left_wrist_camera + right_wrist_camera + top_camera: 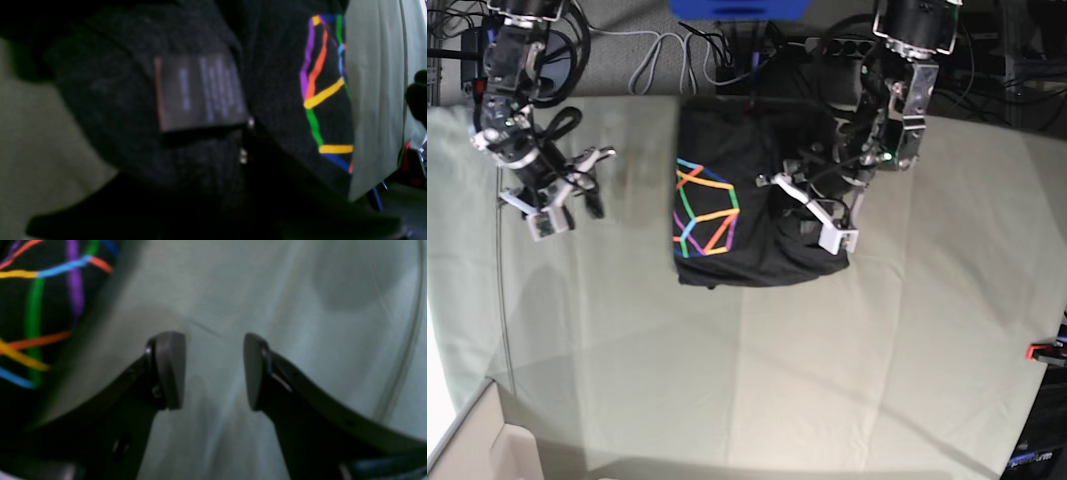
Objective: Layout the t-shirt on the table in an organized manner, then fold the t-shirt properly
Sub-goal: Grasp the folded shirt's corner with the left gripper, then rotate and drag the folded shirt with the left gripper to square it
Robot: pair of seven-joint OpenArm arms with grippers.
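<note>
The black t-shirt point(747, 180) lies in a rough rectangle at the back middle of the table point(747, 380), its rainbow line print point(705, 208) facing up on its left part. My left gripper point(817, 215) sits on the shirt's right part, where the fabric is bunched. In the left wrist view the shirt point(116, 93) fills the frame, with its neck label point(200, 90) and print point(327, 90) showing; the left gripper point(240, 140) looks closed in the fabric. My right gripper point(595, 180) is open and empty over bare table point(300, 323), left of the shirt point(20, 323).
Cables and a power strip point(667, 50) lie behind the table's far edge, beside a blue object point(737, 8). A red clamp point(1042, 352) sits at the right edge. The table's front left corner point(467, 440) drops away.
</note>
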